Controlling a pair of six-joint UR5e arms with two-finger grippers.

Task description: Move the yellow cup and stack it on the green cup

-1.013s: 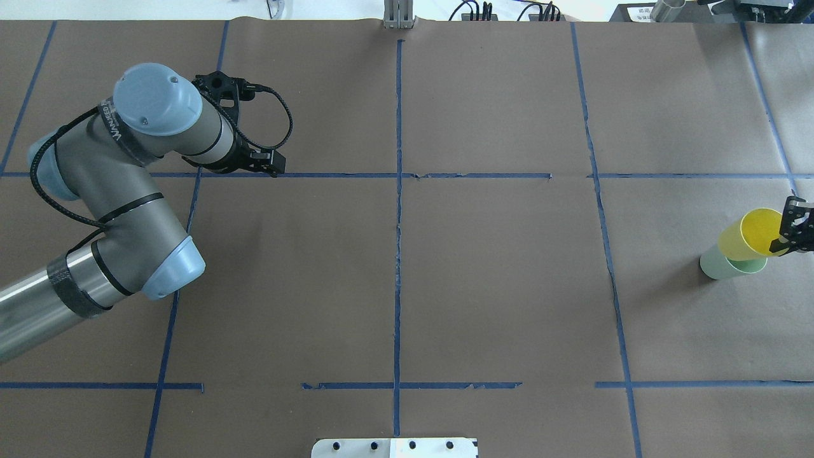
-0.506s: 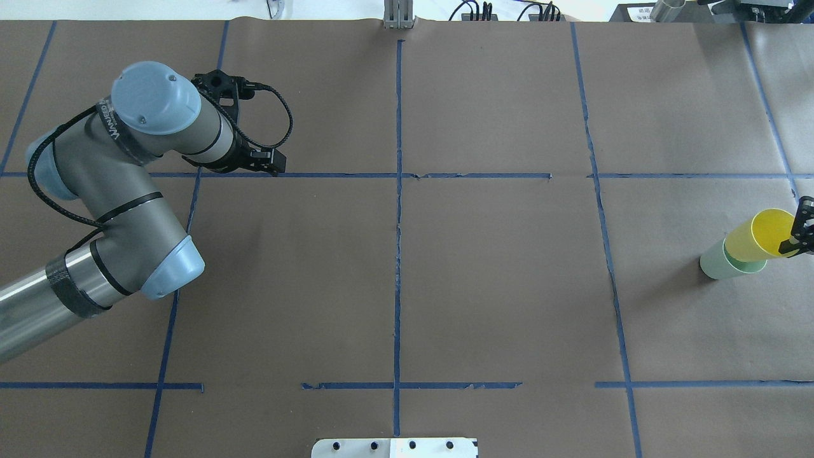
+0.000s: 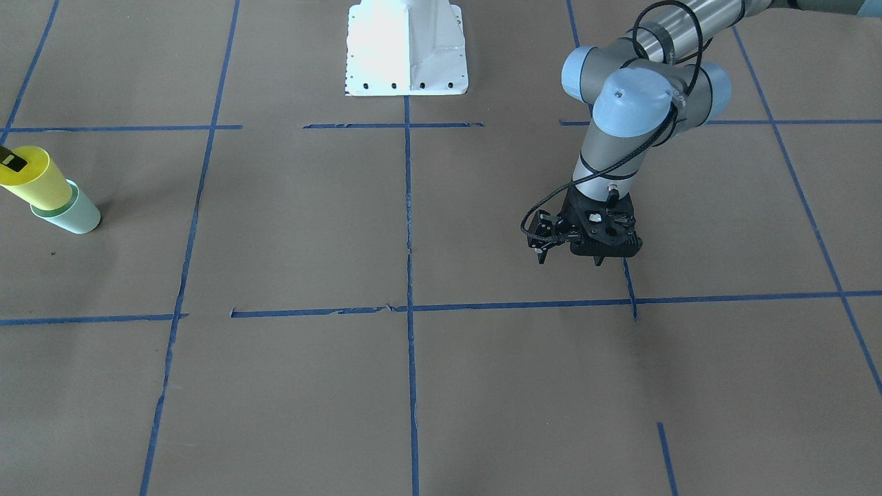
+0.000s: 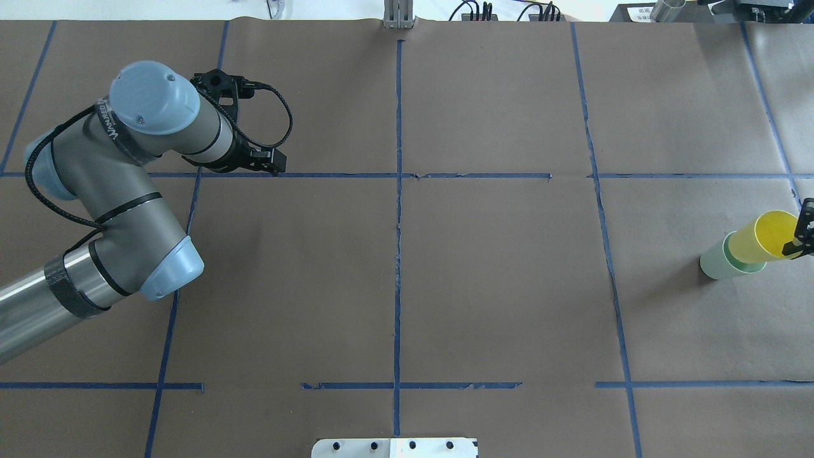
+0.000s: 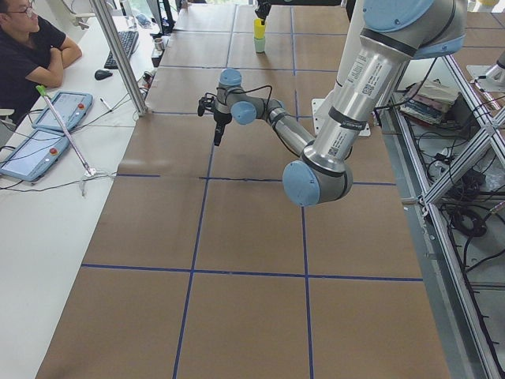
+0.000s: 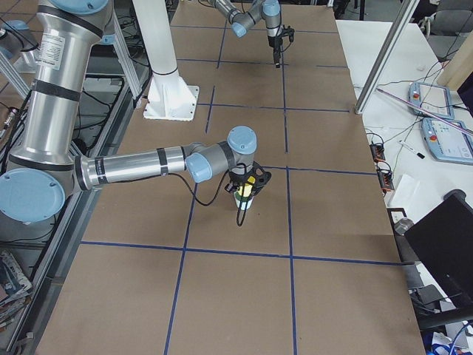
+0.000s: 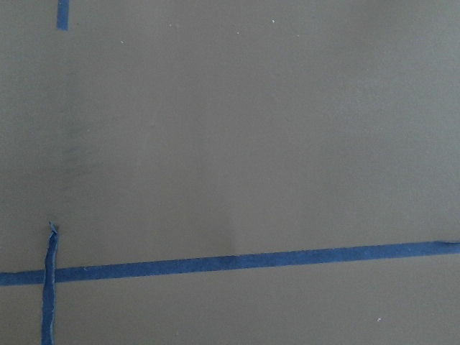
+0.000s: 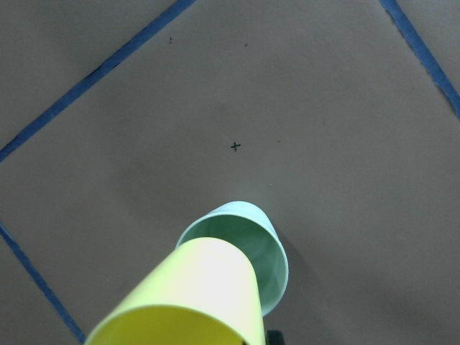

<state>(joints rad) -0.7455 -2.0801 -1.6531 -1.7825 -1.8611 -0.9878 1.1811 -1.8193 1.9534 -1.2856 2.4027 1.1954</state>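
1. The yellow cup (image 4: 760,242) and the green cup (image 4: 715,262) are plain, showing no words or pictures.
2. White letters are running along a dark band on the left arm (image 4: 127,184), but they are too small to read.
3. The right gripper (image 4: 800,238) is pinching the yellow cup at its rim, with one finger inside it.
4. The yellow cup is sitting with its bottom in the green cup's mouth, near the table's right edge. The green cup is standing on the brown paper (image 4: 496,273).
5. The left gripper (image 3: 598,260) is hanging far away over a blue tape line (image 3: 524,304). Its jaws are looking open, with nothing in them.
6. Since a second ago, the yellow cup has slid toward the right edge and lined up better with the green cup. The left arm has hardly moved.
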